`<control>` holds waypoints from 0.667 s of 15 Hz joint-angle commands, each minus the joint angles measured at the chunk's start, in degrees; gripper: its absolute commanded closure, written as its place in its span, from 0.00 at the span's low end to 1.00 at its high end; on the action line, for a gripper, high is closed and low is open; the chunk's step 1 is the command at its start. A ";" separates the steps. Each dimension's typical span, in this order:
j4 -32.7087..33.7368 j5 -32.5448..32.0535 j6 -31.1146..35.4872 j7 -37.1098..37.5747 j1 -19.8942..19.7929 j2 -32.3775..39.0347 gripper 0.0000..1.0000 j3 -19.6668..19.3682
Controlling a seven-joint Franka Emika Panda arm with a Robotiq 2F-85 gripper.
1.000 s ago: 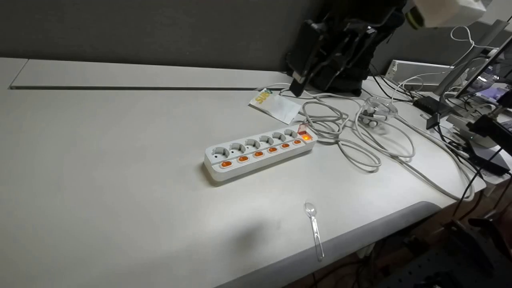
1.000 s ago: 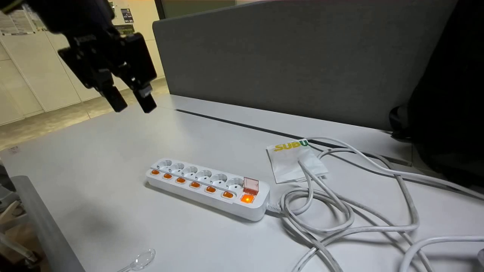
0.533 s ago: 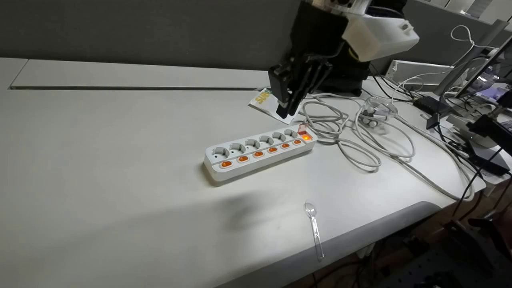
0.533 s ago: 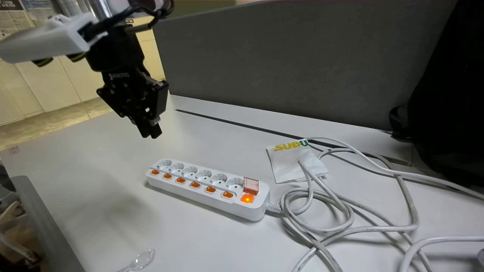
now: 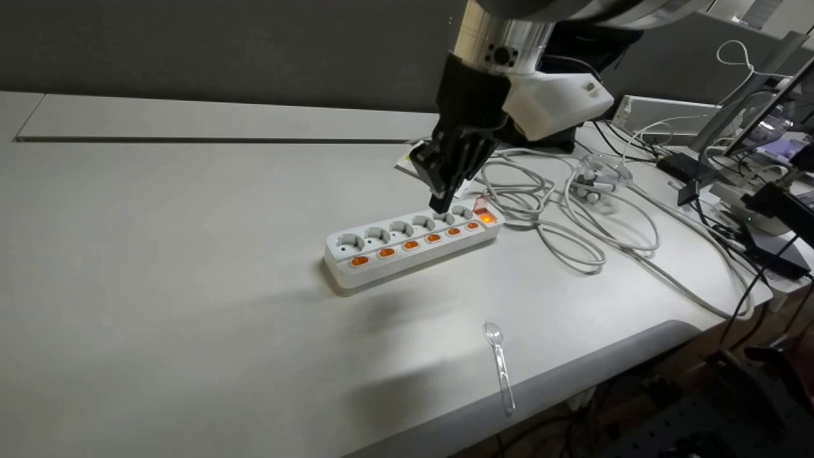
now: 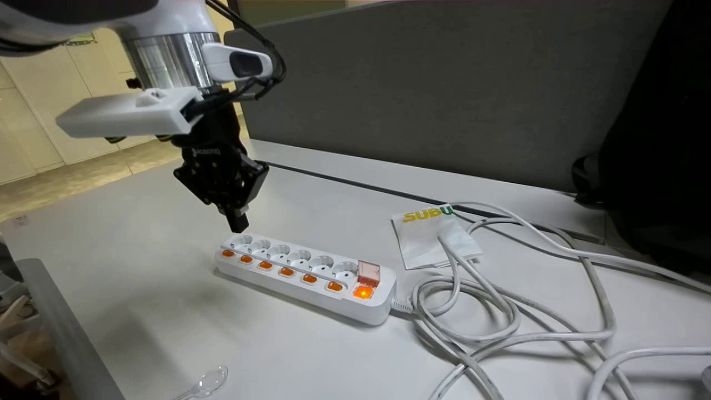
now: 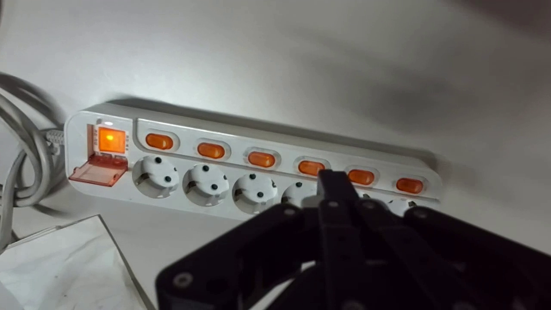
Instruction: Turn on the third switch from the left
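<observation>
A long white power strip point(image 5: 416, 256) lies on the table, its row of orange-red switches along one side. Counting from the cable-free end, the third switch point(image 5: 411, 245) is visible in both exterior views point(image 6: 265, 265). My gripper point(image 6: 239, 226) is shut with nothing between its fingers and points downward above the strip, apparently without touching it. In the wrist view the fingertips of my gripper point(image 7: 332, 173) appear between the second switch point(image 7: 361, 177) and the third switch point(image 7: 311, 168), overlapping the latter's edge and hiding part of the sockets behind.
A lit main switch point(image 7: 111, 140) with its red cover point(image 7: 100, 169) raised sits at the cable end. Beyond it lie coiled grey cables point(image 6: 466, 311) and a paper packet point(image 6: 430, 236). A clear plastic spoon point(image 5: 499, 362) rests near the table's front edge. A grey partition point(image 5: 222, 51) stands behind.
The arm has come down towards the power strip, moving leftward in one view and rightward in another. The fingers have gone from apart to shut. Strip and switches look unchanged.
</observation>
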 commanded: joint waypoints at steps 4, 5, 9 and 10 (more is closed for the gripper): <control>1.77 -0.77 0.09 -0.09 -0.47 3.71 0.99 0.43; 2.08 -1.02 0.08 -0.08 -0.47 4.16 0.99 0.44; 2.61 -3.27 0.38 1.67 0.29 5.07 1.00 0.00; 2.60 -4.10 0.90 2.08 0.60 5.56 1.00 -0.01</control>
